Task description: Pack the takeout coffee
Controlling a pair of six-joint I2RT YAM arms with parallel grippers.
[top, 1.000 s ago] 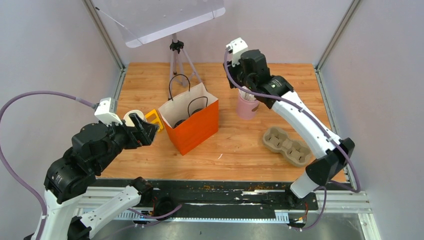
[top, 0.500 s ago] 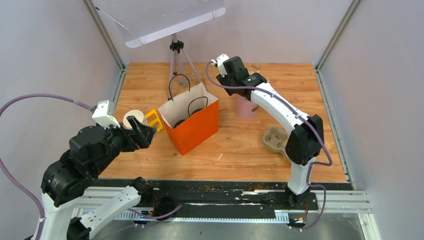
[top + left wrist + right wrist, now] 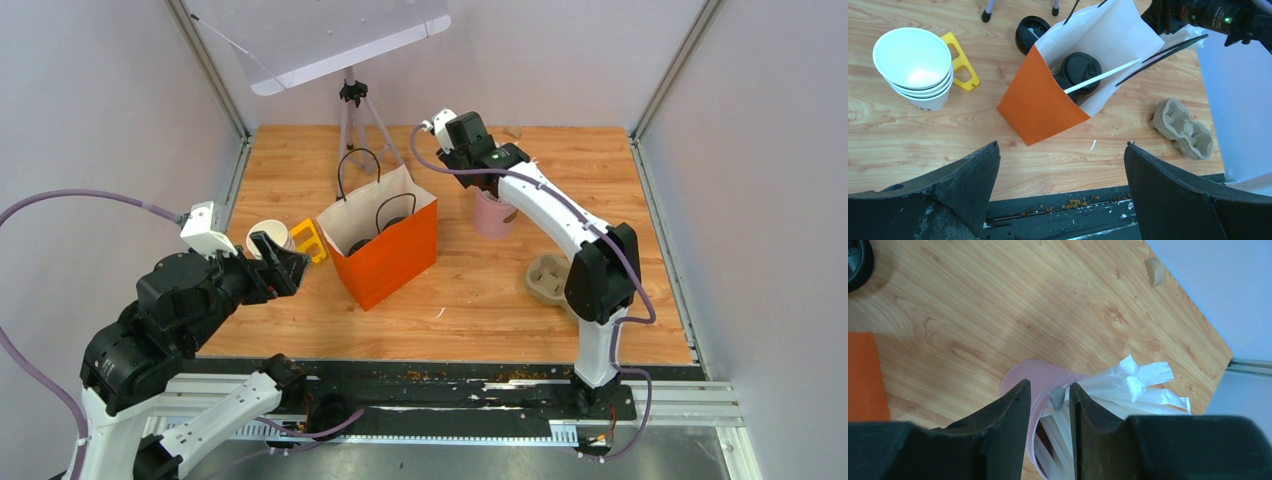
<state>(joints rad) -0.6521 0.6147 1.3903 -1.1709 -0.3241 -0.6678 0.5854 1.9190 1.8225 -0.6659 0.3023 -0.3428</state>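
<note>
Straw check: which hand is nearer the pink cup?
Right. The right hand is at the rim of the pink cup; the left hand is far off, beside the stacked white cups.

Hidden inside the bag and behind the arm
The bag (image 3: pixel 1040 107) hides the cups' bodies, leaving only black lids (image 3: pixel 1081 65); the right arm (image 3: pixel 560 215) covers part of the pink cup (image 3: pixel 492 218) and tray (image 3: pixel 547 275).
</note>
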